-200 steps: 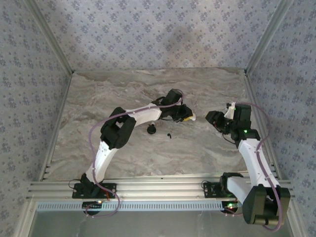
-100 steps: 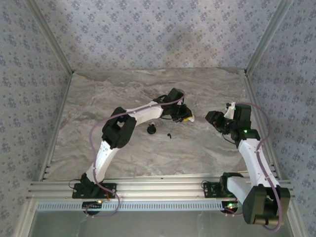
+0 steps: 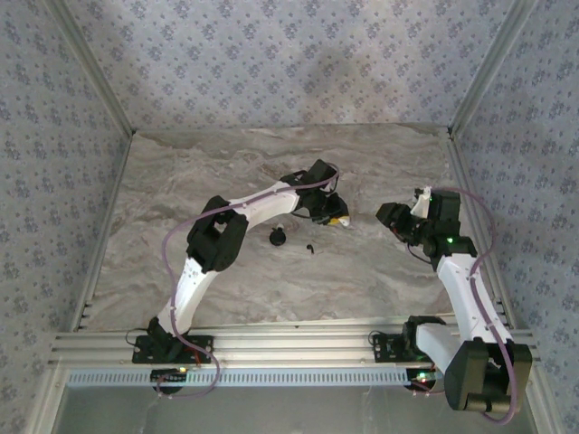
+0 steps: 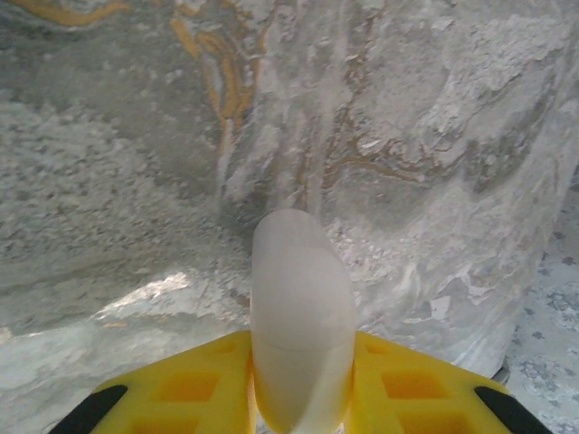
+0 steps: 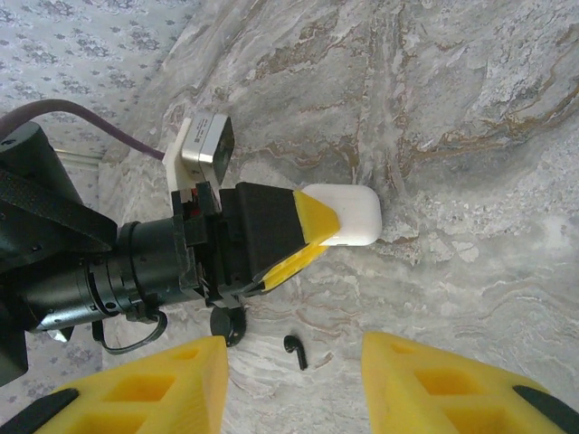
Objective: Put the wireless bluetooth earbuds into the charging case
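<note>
A white charging case [image 4: 300, 298] stands on edge on the marble table. My left gripper [image 4: 301, 348] is shut on it, one yellow finger [image 4: 194, 384] pressed to each side. The right wrist view shows the same case [image 5: 348, 215] resting on the table at the tips of the left gripper [image 5: 317, 237]. A small black earbud [image 5: 295, 351] lies loose on the table, below my right gripper [image 5: 294, 384], which hangs open and holds nothing. In the top view the earbud [image 3: 310, 248] lies below and to the left of the left gripper [image 3: 336, 218].
A small round black case [image 3: 278, 237] sits on the table just left of the black earbud, also seen as a black case [image 5: 226, 325] under the left arm. Patterned walls and metal rails [image 3: 271, 348] enclose the table.
My left gripper has shifted slightly down and to the left with the white case, which now shows less in the top view. The right arm has not moved.
</note>
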### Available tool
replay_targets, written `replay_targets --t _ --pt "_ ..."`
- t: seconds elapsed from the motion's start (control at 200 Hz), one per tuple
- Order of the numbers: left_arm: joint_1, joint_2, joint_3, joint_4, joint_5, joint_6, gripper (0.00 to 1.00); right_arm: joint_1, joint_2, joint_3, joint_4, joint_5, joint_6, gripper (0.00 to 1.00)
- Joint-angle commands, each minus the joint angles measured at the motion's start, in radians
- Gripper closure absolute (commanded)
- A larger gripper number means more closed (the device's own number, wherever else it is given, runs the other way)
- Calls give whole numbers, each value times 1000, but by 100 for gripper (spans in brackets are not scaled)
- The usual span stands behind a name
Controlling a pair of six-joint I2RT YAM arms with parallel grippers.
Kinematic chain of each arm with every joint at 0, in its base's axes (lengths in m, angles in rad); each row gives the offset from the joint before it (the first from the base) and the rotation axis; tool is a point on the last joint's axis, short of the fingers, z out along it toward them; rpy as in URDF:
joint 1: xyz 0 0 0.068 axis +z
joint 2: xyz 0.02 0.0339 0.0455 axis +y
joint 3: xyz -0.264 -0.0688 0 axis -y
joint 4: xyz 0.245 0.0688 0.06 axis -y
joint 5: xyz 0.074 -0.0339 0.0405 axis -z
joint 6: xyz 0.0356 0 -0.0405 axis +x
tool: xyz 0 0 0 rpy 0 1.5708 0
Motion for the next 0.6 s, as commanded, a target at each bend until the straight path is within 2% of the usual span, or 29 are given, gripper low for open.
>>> replay_targets --t 0.0,0.31,0.595 --pt "6 7 40 -64 -18 15 71 -6 -4 30 -15 -9 -5 56" --pt "10 4 52 -131 -49 44 63 -5 -8 44 -35 -2 -6 55" --pt "13 -55 133 -320 -153 164 58 -4 -11 54 -57 6 -6 55"
